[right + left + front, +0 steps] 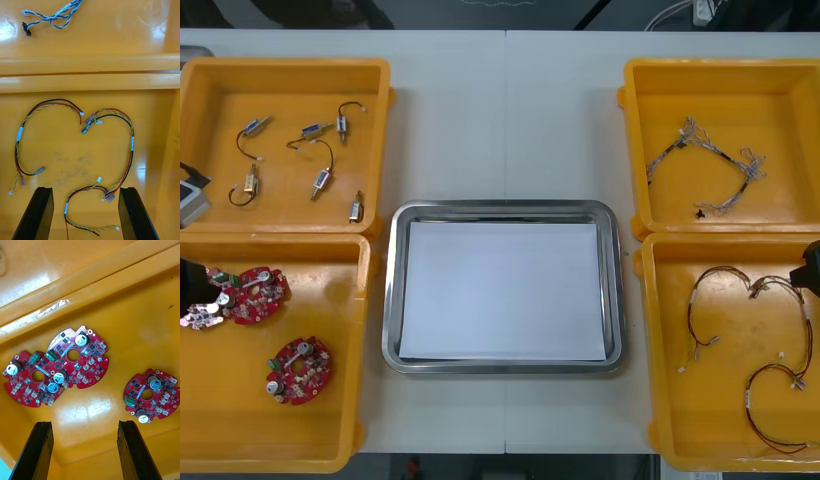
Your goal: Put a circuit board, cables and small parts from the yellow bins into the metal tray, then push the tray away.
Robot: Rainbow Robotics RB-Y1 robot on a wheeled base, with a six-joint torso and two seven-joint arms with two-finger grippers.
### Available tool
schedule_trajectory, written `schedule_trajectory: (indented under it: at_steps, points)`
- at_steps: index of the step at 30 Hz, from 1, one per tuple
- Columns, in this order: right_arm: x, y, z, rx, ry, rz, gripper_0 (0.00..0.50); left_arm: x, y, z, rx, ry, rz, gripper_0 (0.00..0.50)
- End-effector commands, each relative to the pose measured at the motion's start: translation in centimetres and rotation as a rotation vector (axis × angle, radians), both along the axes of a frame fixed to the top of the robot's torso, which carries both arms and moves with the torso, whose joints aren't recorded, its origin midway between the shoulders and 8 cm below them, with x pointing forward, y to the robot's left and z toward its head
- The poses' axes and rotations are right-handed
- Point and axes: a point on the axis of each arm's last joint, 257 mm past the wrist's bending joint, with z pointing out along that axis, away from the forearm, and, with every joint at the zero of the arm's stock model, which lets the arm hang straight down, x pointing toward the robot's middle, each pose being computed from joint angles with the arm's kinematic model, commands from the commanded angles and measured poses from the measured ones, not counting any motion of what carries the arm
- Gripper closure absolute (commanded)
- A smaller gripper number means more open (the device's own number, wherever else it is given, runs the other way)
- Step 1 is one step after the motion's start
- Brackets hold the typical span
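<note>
My left gripper (84, 423) is open above the near left yellow bin (330, 450). Beyond its fingers lie two overlapping red circuit boards (77, 356), with a third board (150, 395) apart from them. In the front view the pair (255, 293) and the single board (298, 368) show in that bin. My right gripper (85, 188) is open over the near right bin (660, 400), where red, yellow and black cables (112, 150) lie looped, one loop between the fingers. The metal tray (500, 210), white inside, holds nothing.
The far left bin (385, 100) holds several small metal parts (315, 130). Twisted blue and white cables (710, 165) lie in the far right bin (635, 120). Bare table runs between the bins, beyond the tray.
</note>
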Motion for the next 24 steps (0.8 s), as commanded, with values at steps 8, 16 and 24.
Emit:
schedule_trajectory:
  at_steps: [8, 16, 24]
  points:
    - [-1.7, -5.3, -2.0, -0.052, 0.11, -0.016, 0.0, 0.5, 3.9, -1.0, 0.057, -0.012, -0.214, 0.0]
    - [-0.3, -7.4, -3.4, -0.085, 0.077, 0.015, 0.0, 1.9, 6.0, -2.1, 0.144, -0.049, -0.358, 0.0]
    - [0.6, -8.0, -5.8, -0.115, 0.002, 0.024, 0.0, 3.0, 7.2, -4.1, 0.175, -0.076, -0.424, 0.0]
